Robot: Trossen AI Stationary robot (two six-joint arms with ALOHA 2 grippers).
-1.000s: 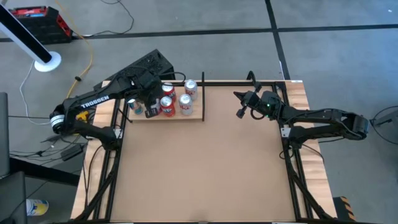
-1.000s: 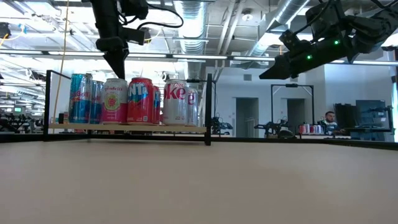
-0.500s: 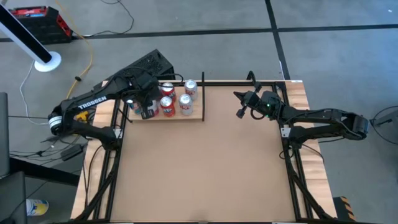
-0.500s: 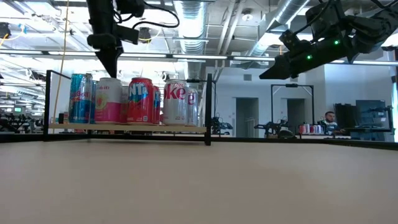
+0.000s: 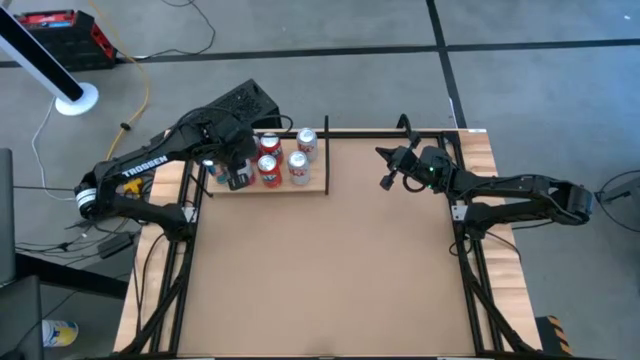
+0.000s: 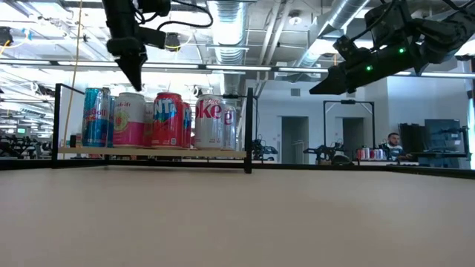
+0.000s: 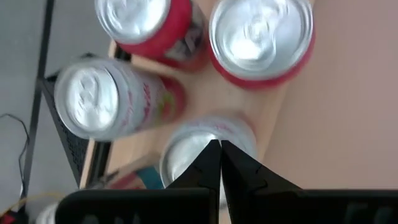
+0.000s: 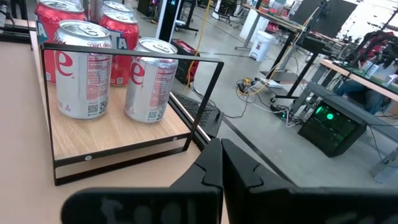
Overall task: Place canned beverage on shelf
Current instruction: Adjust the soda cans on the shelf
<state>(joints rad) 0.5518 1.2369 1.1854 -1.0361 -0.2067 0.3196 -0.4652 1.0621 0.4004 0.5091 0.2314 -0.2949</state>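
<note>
Pale-wood shelf [image 5: 300, 188] sits at the worktop's [image 5: 330, 270] far left corner, carrying several upright cans [image 6: 169, 120] packed close together. Left hand [image 6: 136, 76] hangs just above the pink can [image 6: 130, 119], fingers clenched together and holding nothing. Right hand [image 5: 385, 180], also clenched and empty, hovers well apart over the worktop's far right side.

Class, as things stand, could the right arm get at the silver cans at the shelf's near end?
Probably yes: the right gripper, jaws shut, hangs over bare table beside the shelf; only a thin rod fronts the silver cans.
</note>
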